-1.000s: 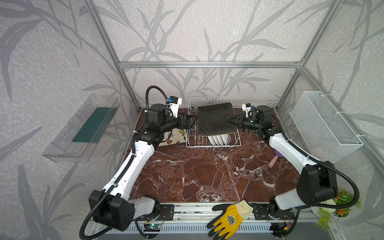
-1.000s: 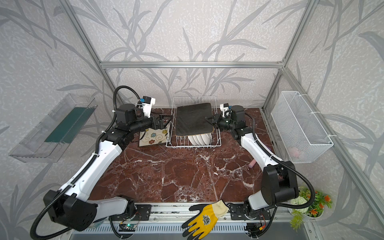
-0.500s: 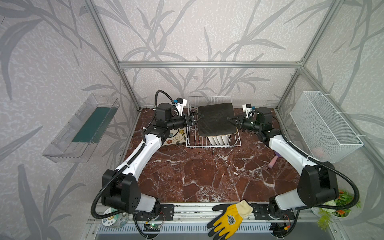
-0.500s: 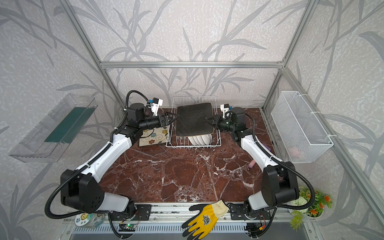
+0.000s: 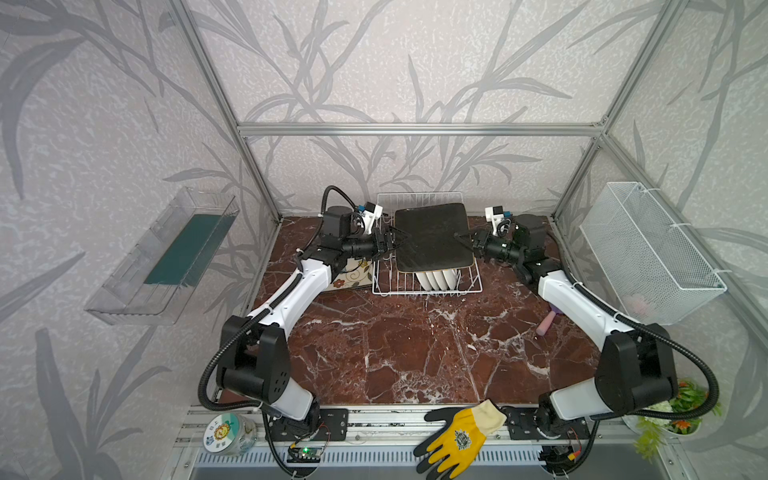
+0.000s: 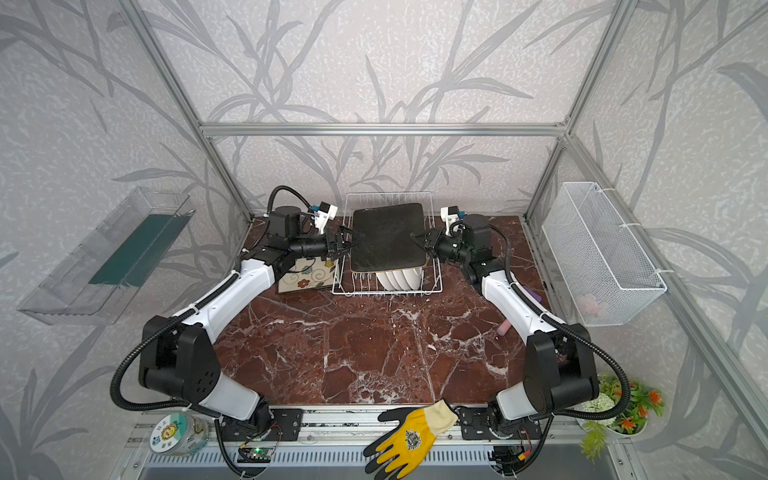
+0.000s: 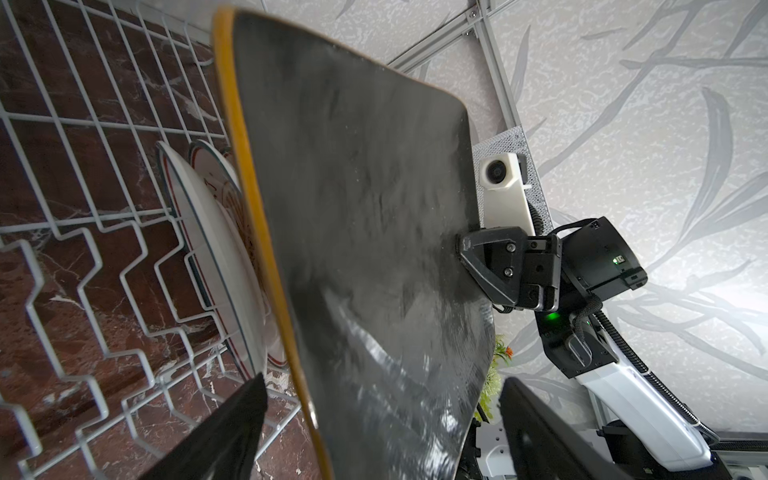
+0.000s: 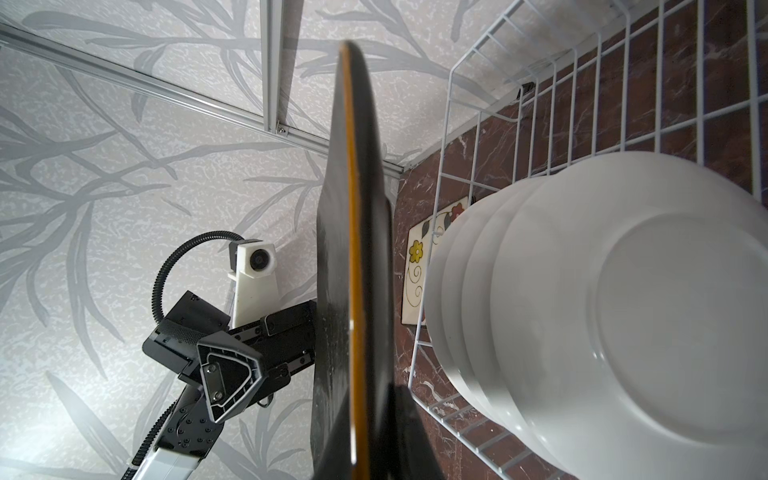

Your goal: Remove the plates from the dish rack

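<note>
Plate (image 5: 430, 237) rim — right end effector (image 5: 461, 240) pinch

Robot lab cell: aluminium frame (image 5: 415, 129), wallpapered panels (image 5: 415, 62), marble tabletop (image 5: 415, 353)

Both top views sit high at the front, looking down and back over my whole table (image 5: 415, 353), far off, nearly same framing. My left wrist camera (image 8: 259, 261) is tight on the back of the square plate (image 7: 365, 249), facing the right wrist camera (image 7: 496, 170); that one looks back edge-on. All share the dish rack (image 5: 428, 292).
</note>
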`<state>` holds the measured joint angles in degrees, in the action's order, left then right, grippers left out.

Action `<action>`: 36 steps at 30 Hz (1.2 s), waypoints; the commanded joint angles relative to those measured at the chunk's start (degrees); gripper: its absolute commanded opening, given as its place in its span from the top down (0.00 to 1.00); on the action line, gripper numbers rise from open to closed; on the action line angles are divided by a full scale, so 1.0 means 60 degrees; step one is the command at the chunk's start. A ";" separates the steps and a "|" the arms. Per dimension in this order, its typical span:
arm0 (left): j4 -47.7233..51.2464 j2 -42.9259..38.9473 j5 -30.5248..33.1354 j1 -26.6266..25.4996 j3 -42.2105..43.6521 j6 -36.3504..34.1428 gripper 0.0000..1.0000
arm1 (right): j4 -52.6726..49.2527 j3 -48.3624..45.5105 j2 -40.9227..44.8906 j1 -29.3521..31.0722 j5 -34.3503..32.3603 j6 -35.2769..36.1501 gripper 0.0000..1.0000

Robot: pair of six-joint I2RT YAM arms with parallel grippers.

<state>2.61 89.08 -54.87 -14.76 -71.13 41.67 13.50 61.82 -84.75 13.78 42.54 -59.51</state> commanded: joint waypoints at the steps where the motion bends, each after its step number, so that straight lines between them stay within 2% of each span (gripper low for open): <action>1: -0.0367 0.0031 -0.0577 -0.0089 -0.0325 0.0491 0.15 | 0.1715 0.0205 0.0489 0.0062 0.0554 0.0020 1.00; 7: -0.2170 0.0235 -0.1285 -0.0329 -0.0054 0.1649 0.25 | 0.1859 0.0155 0.0487 0.0222 0.0526 0.0177 1.00; 21: -0.1723 0.0651 -0.1546 -0.0758 -0.0354 0.1338 0.50 | 0.2453 -0.0051 0.0399 0.0252 0.0608 -0.0011 1.00; 36: -0.2183 0.0665 -0.1743 -0.0777 -0.0389 0.1606 0.95 | 0.2412 -0.0235 0.0209 0.0251 0.0880 0.0092 1.00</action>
<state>-6.09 93.32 -62.15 -18.39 -71.24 46.19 19.49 60.01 -84.82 14.06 44.38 -61.76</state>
